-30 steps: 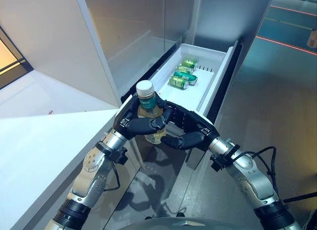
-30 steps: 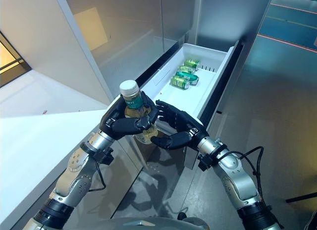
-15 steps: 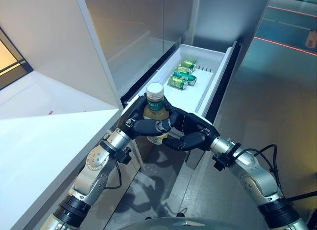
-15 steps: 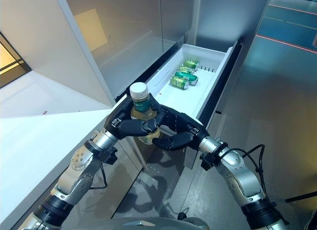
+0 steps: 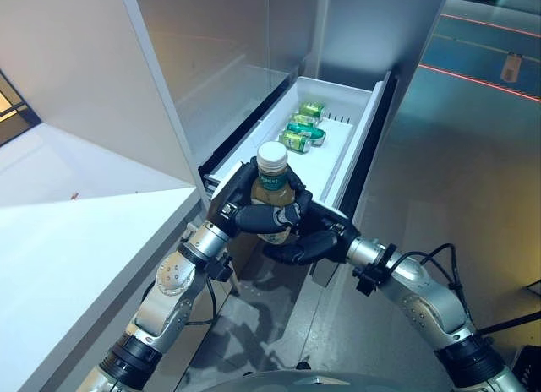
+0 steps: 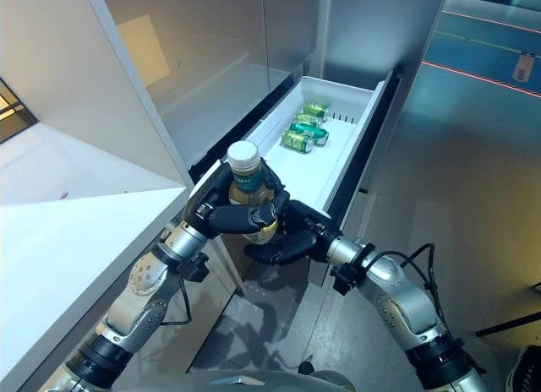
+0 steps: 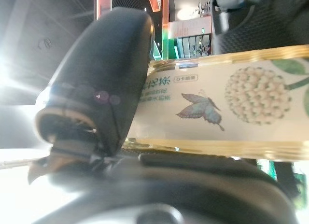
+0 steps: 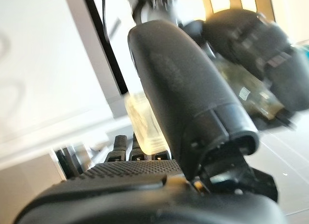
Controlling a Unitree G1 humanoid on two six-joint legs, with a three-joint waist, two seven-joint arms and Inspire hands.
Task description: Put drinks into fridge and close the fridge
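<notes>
A drink bottle with a white cap and a green-and-cream label stands upright in my left hand, whose fingers and thumb wrap its body. In the left wrist view, the label lies to the right of the thumb. My right hand is cupped under the bottle's base with relaxed fingers; its thumb rises beside the base. The bottle hangs over the near end of the pulled-out white fridge drawer.
Several green cans lie at the drawer's far end; its near half is bare. A white counter is on the left, steel fridge panels stand behind, and grey floor opens to the right.
The left hand has carried the bottle to the right, toward the drawer's near end. The right hand has moved in under the bottle's base.
</notes>
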